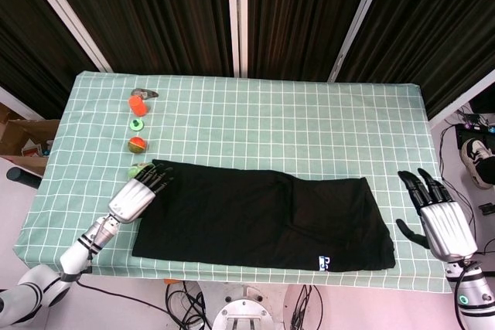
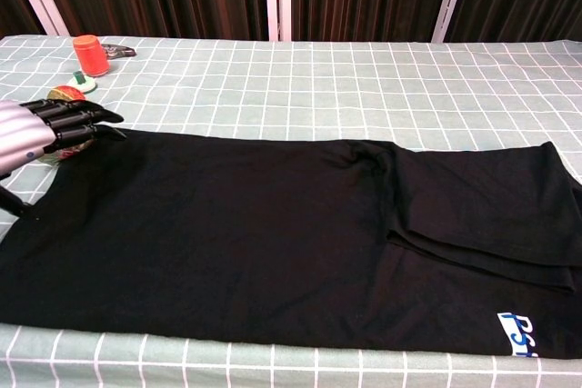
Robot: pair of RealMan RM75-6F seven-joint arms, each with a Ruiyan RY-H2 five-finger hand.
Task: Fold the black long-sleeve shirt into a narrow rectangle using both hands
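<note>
Left hand [image 1: 139, 195], fingers extended, holding nothing, sits at the far-left corner of the black long-sleeve shirt [image 1: 255, 222]. Shirt lies flat at surface's 6 o'clock, partly folded, still wide. Right hand [image 1: 441, 218] spread, empty, well clear.

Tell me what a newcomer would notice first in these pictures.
The black shirt dominates: it lies flat along the near edge of the checked green table, already partly folded, with a small blue-and-white label near its right corner. Next, the two silver robot hands: the left robot hand at the shirt's far left corner, the right robot hand open off the table's right edge. A row of small colourful objects sits far left.
</note>
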